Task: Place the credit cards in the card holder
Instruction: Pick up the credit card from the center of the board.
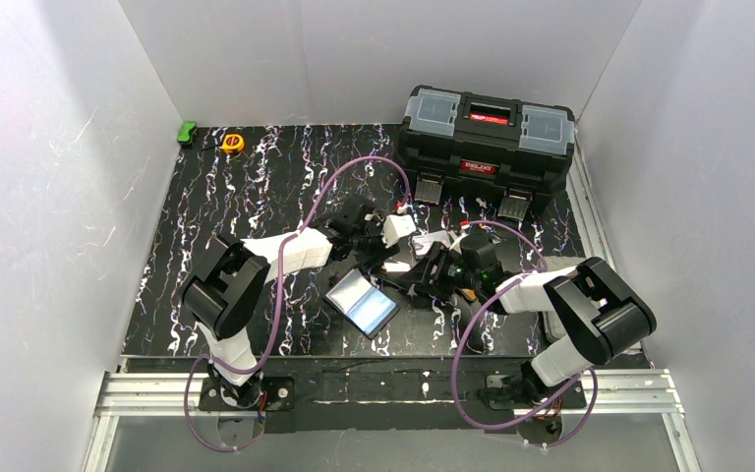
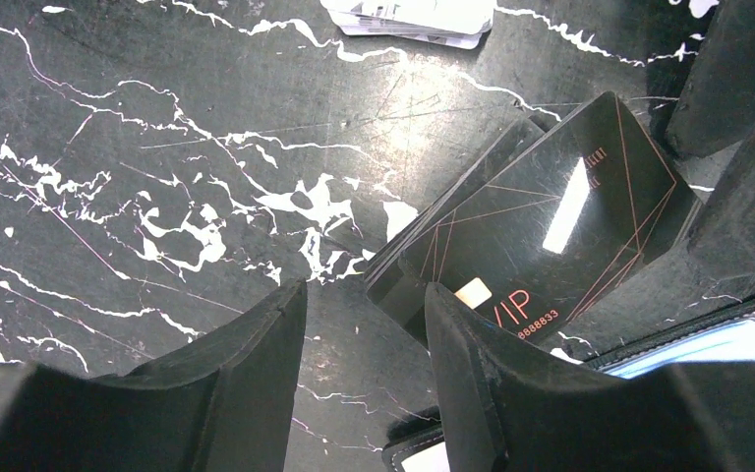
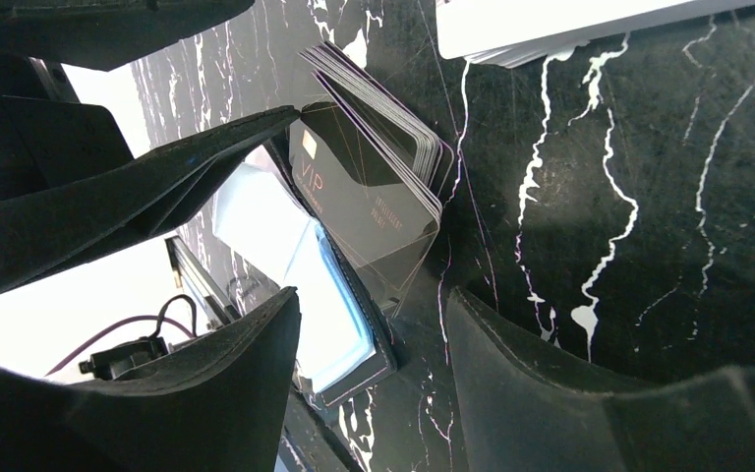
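A fanned stack of black credit cards printed "VIP" lies on the marbled table, its edge resting against the open card holder. The holder is black with bluish shiny sleeves. My left gripper is open beside the stack, its right finger at the stack's near corner, with nothing between the jaws. My right gripper is open just above the holder's corner and the black cards, holding nothing. More white credit cards lie a little farther off.
A large black toolbox stands at the back right. A yellow tape measure and a small green object sit at the back left. White walls enclose the table. The two grippers are close together mid-table.
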Tool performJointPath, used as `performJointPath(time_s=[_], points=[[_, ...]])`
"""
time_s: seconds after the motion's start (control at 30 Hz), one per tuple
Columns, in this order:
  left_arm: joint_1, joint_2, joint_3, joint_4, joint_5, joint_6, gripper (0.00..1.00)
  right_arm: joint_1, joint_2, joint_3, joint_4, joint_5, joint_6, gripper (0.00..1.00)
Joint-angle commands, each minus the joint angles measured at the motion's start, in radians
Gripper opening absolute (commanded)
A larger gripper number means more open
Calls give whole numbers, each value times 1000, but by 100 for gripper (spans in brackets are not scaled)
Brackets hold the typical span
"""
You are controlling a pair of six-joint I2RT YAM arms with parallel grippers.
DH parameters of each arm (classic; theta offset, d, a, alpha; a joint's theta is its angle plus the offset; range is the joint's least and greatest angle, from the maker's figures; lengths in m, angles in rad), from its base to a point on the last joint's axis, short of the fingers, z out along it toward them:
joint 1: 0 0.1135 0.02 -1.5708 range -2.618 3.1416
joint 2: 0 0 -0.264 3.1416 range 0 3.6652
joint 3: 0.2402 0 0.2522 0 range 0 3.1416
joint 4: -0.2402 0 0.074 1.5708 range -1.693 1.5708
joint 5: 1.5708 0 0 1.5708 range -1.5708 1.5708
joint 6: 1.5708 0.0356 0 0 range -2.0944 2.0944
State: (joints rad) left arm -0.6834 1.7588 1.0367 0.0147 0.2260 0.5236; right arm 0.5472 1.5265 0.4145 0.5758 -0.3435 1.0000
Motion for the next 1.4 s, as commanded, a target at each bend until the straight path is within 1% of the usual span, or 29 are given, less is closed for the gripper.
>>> performJointPath(time_s=[0.0, 0.3, 0.77, 1.07, 1.17, 1.37], points=[[-11, -24, -2, -26, 24, 3, 46, -7, 19, -23, 12, 2, 11, 63], [-23, -14, -13, -21, 24, 7, 47, -6, 23, -19, 67, -21, 21, 57], [-50, -6, -16, -21, 39, 4, 47, -7, 16, -38, 93, -22, 28, 56], [-66, -2, 1, -21, 33, -1, 47, -9, -11, -54, 60, -7, 24, 54], [-65, -5, 20, -44, 14, -5, 47, -11, -23, -63, 48, 4, 20, 50], [-41, -31, 65, -125, 2, -27, 49, -13, -36, -66, 35, 12, 19, 32]])
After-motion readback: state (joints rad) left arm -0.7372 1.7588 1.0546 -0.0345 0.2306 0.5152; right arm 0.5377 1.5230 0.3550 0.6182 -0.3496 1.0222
